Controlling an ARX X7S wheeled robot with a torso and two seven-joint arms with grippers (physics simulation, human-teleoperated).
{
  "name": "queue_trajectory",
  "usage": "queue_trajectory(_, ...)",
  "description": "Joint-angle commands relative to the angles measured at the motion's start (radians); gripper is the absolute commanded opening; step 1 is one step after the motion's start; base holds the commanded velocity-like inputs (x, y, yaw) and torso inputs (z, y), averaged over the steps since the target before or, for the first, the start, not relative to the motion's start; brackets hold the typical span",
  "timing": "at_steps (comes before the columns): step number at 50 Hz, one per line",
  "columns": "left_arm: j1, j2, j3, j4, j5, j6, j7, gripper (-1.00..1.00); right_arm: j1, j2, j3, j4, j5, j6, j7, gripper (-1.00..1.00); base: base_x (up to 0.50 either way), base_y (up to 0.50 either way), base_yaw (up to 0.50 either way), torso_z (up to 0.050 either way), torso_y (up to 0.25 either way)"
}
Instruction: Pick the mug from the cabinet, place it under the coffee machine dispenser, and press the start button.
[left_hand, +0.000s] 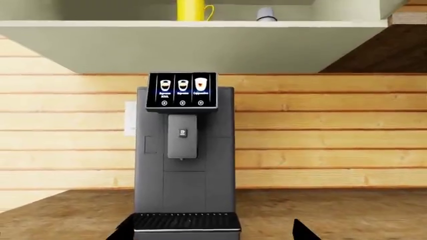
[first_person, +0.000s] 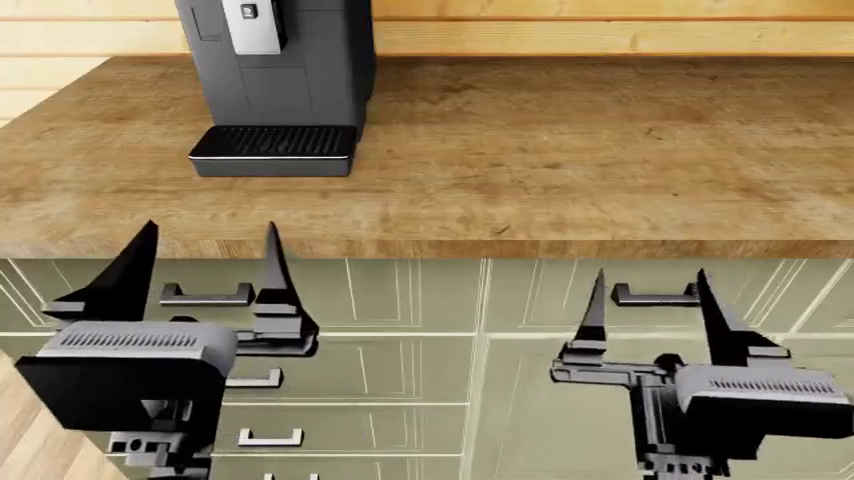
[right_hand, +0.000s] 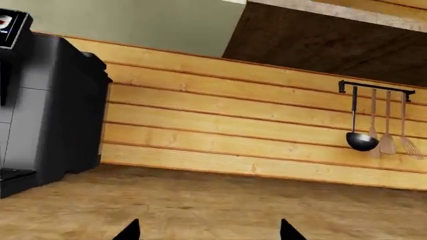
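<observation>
The yellow mug (left_hand: 191, 10) stands upright on the open cabinet shelf (left_hand: 200, 23), above the dark grey coffee machine (left_hand: 185, 155). The machine's dispenser (left_hand: 182, 136) hangs below a lit panel (left_hand: 182, 91) with three drink icons and small round buttons; I cannot tell which is the start button. Nothing stands on the ribbed drip tray (left_hand: 187, 221). My left gripper (first_person: 207, 250) is open and empty, in front of the counter edge below the machine (first_person: 278, 70). My right gripper (first_person: 650, 290) is open and empty, further right. The mug is out of the head view.
A small pale cup (left_hand: 267, 14) sits on the shelf to the right of the mug. The wooden counter (first_person: 561, 140) stretches right of the machine. A rail with a ladle and spatulas (right_hand: 377, 120) hangs on the plank wall. Green drawers (first_person: 400, 380) lie below the counter.
</observation>
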Motion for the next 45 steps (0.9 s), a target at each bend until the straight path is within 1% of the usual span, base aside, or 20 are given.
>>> queue_trajectory(1,-0.023,-0.016,-0.011,0.054,-0.016,-0.037,-0.015,1.00,0.055,0.256,0.047,-0.666,0.273,0.564,0.185,1.00,0.00,0.00,0.00,0.000,0.000)
queue_trajectory(3,-0.024,-0.020,-0.011,0.058,-0.018,-0.038,-0.019,1.00,0.082,0.384,0.007,-0.666,0.385,0.542,0.322,1.00,0.00,0.00,0.00,0.000,0.000)
queue_trajectory(6,-0.027,-0.027,-0.014,0.064,-0.022,-0.041,-0.025,1.00,0.113,0.503,-0.046,-0.666,0.477,0.507,0.446,1.00,0.00,0.00,0.00,0.000,0.000)
queue_trajectory(14,-0.036,-0.040,-0.020,0.078,-0.036,-0.049,-0.040,1.00,0.124,0.597,-0.093,-0.662,0.548,0.453,0.519,1.00,0.00,0.00,0.00,0.000,0.000)
queue_trajectory(18,-0.055,-0.049,-0.022,0.089,-0.041,-0.064,-0.046,1.00,0.187,0.638,-0.088,-0.660,0.636,0.471,0.541,1.00,0.00,0.00,0.00,0.000,0.000)
queue_trajectory(24,-0.155,-0.075,-0.036,0.110,-0.069,-0.136,-0.046,1.00,0.357,0.672,-0.066,-0.616,0.848,0.554,0.562,1.00,0.00,0.00,0.00,0.000,0.000)
queue_trajectory(26,-0.215,-0.078,-0.059,0.117,-0.117,-0.193,-0.040,1.00,0.423,0.679,-0.056,-0.588,0.950,0.581,0.574,1.00,0.00,0.00,0.00,0.000,0.000)
queue_trajectory(30,-0.309,-0.087,-0.090,0.123,-0.194,-0.284,-0.033,1.00,0.560,0.697,-0.063,-0.546,1.076,0.644,0.601,1.00,0.00,0.00,0.00,0.000,0.000)
queue_trajectory(37,-0.404,-0.100,-0.084,0.089,-0.240,-0.349,-0.017,1.00,0.753,0.686,-0.118,-0.448,1.171,0.740,0.619,1.00,0.00,0.00,0.00,0.000,0.000)
queue_trajectory(45,-0.552,-0.098,-0.128,0.003,-0.346,-0.461,-0.004,1.00,0.997,0.652,-0.185,-0.324,1.274,0.872,0.657,1.00,0.00,0.00,0.00,0.000,0.000)
